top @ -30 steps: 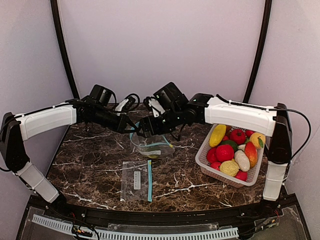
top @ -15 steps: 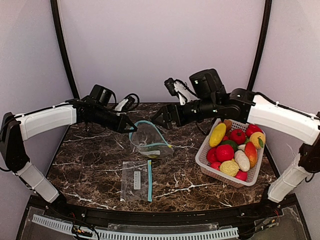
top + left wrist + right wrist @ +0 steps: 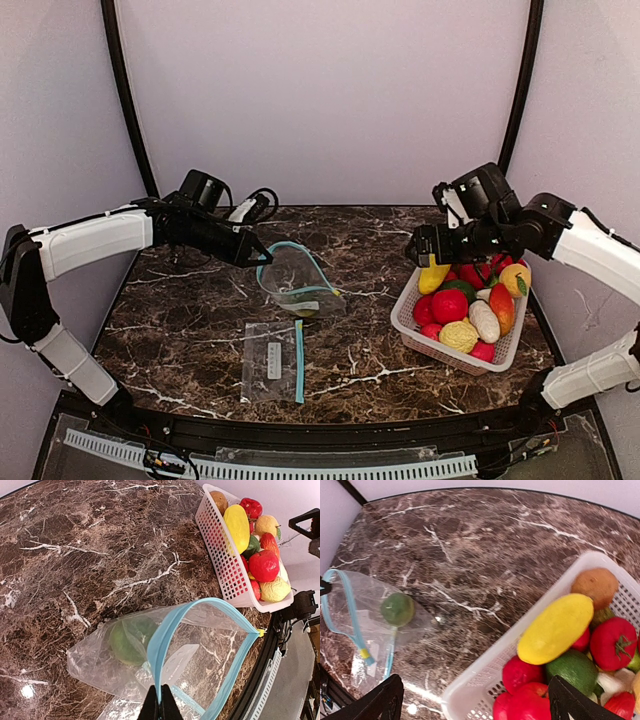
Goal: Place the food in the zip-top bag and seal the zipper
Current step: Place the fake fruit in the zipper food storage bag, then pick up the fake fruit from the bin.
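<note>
The left pincer [image 3: 160, 702] is pressed together on the blue zipper rim of the clear zip-top plastic bag [image 3: 87, 662], holding its mouth open at frame centre in the top view. One round green toy fruit [image 3: 397, 609] lies inside the bag on the dark marble worktop [image 3: 180, 330]. The right pincer [image 3: 474, 680] is spread wide above the white slotted plastic basket [image 3: 465, 702] at frame right, which contains red, yellow, green and orange toy food [image 3: 555, 628].

Open bag [image 3: 300, 285], one green fruit [image 3: 131, 639] inside
My left fingers [image 3: 149, 710] pinch the clear bag's blue zipper rim [image 3: 156, 652] mid-table; red, yellow, green toy food [image 3: 465, 300] lies heaped at the right.
</note>
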Available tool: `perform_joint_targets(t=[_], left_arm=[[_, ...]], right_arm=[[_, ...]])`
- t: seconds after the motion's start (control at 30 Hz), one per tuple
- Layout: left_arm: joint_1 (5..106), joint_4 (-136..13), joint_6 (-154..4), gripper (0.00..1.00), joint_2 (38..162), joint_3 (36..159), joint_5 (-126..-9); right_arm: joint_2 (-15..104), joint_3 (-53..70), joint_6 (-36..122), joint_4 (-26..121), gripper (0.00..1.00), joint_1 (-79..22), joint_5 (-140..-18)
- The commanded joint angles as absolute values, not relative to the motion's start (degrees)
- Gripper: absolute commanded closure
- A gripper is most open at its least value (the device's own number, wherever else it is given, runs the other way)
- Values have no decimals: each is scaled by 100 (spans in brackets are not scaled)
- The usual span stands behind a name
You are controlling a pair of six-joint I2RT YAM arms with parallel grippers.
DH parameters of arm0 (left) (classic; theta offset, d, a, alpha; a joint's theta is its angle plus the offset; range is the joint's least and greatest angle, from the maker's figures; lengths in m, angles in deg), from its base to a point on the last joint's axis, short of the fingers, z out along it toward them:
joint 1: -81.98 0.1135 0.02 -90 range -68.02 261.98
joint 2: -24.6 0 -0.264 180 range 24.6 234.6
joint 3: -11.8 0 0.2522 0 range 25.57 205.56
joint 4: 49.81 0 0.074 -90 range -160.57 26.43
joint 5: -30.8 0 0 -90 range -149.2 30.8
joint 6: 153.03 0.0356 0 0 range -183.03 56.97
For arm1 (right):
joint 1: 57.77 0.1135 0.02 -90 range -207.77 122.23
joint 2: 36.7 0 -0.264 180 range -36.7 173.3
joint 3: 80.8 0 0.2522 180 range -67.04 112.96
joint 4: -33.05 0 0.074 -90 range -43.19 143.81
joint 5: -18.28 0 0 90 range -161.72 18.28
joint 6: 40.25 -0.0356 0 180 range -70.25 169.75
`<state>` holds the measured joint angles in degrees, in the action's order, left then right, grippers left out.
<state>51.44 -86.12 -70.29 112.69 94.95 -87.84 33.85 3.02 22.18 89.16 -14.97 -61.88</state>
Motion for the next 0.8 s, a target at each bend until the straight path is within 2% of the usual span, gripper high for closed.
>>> perform_joint_targets(t=[0.0,0.33,0.77], left_arm=[[5114,-8754,-6950,99,11169,9625,-8742],[5113,-8756,-6962,99,11196,9632,-8758],[5114,-8774,-6942,99,11204,9640,-8784]], right_arm=[[3164,-202,1923,9534,1,-1927,-5958],[3219,-829,1924,9650,1,-2308,-6019],[3642,-916,1982,9620,1,-2307,-5937]])
